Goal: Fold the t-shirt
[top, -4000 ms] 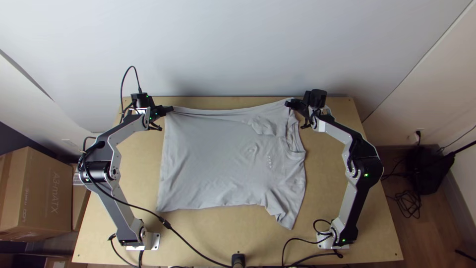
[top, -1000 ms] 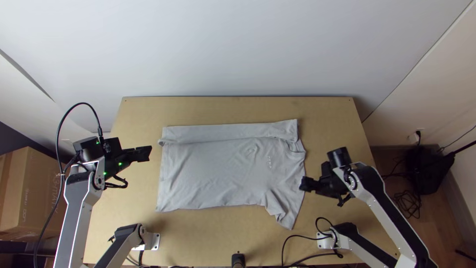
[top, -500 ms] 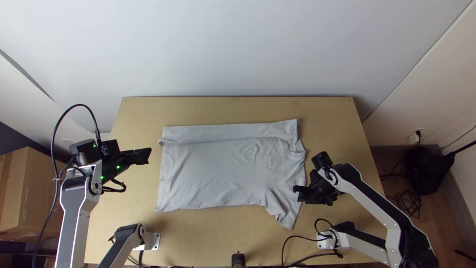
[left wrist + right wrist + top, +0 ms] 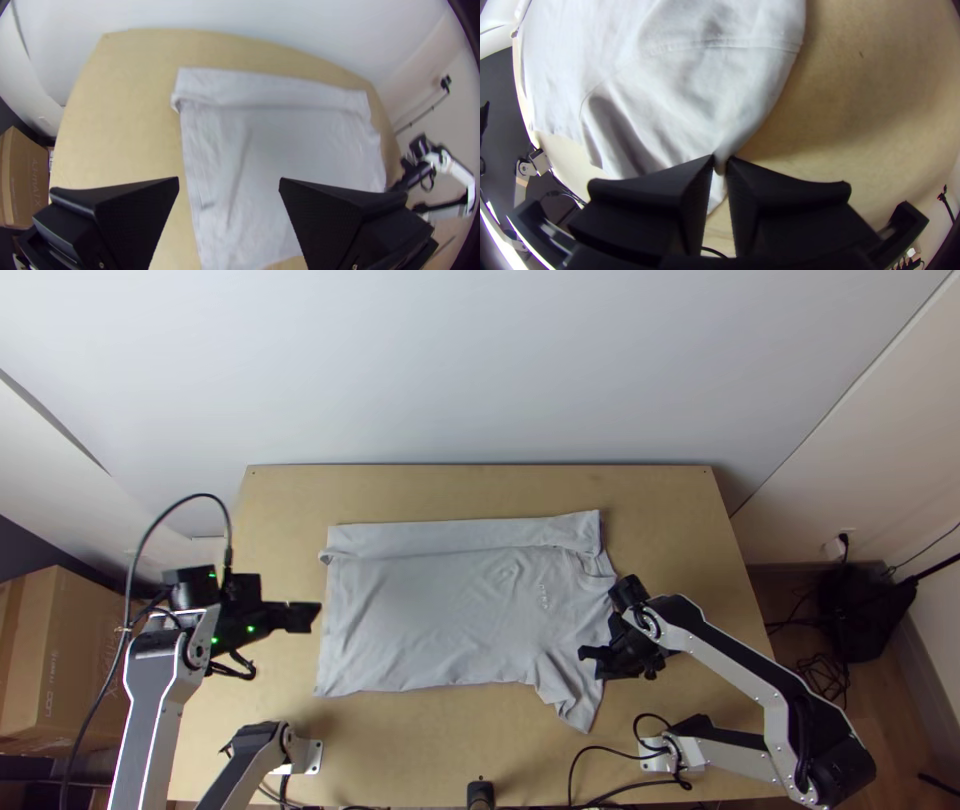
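One fold appears done on the t-shirt (image 4: 430, 620) spread across a worktop (image 4: 400, 750), its far side turned in.
Cloth beside the near sleeve (image 4: 576, 706) is pinched in the nearly closed right gripper (image 4: 721, 163), while the left gripper (image 4: 229, 180), wide open and empty, is held near the hem (image 4: 328, 640). The near side's fold and, probably, a final doubling are left to be made.

In the top view, the bench (image 4: 450, 488) offers passage across its upper strip; the left arm (image 4: 157, 690) bars lower left, the right arm (image 4: 722, 666) lower right
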Robot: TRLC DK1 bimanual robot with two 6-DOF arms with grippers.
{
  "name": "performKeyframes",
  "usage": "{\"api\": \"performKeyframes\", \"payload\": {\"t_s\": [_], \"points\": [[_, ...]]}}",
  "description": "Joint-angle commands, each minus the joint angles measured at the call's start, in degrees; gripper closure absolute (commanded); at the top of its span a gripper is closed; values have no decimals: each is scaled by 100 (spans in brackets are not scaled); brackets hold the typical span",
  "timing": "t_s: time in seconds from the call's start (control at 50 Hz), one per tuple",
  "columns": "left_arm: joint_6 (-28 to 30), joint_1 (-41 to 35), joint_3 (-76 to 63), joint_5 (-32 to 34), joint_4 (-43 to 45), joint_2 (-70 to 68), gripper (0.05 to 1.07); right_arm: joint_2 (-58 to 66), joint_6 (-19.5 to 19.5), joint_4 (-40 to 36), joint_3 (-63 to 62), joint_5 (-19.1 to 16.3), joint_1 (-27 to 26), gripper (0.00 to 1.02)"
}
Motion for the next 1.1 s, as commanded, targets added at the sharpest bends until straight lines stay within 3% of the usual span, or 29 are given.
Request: {"api": "performKeyframes", "payload": {"t_s": [0.0, 0.12, 0.18, 0.4, 0.62, 0.72, 1.08], "points": [[566, -623, 107, -405, -678, 74, 11, 211, -46, 294, -289, -6, 152, 100], [1137, -1432, -279, -1749, -1012, 145, 11, 193, -37, 233, -218, -15, 161, 100], [1199, -1722, -402, -2013, -1188, 154, 11, 184, -37, 215, -192, -6, 161, 100], [1357, -2073, -921, -2127, -1768, 584, 11, 26, -37, 127, -42, -15, 161, 100], [1137, -2416, -1053, -2171, -1733, 1164, 11, -18, -28, 22, 10, -15, 161, 100], [1155, -2433, -1062, -2180, -1760, 1454, 23, -9, 7, 22, 19, -15, 249, 100], [1330, -2486, -1062, -2215, -1645, 2518, 23, -114, 69, 22, -7, -24, 336, 100]]}}
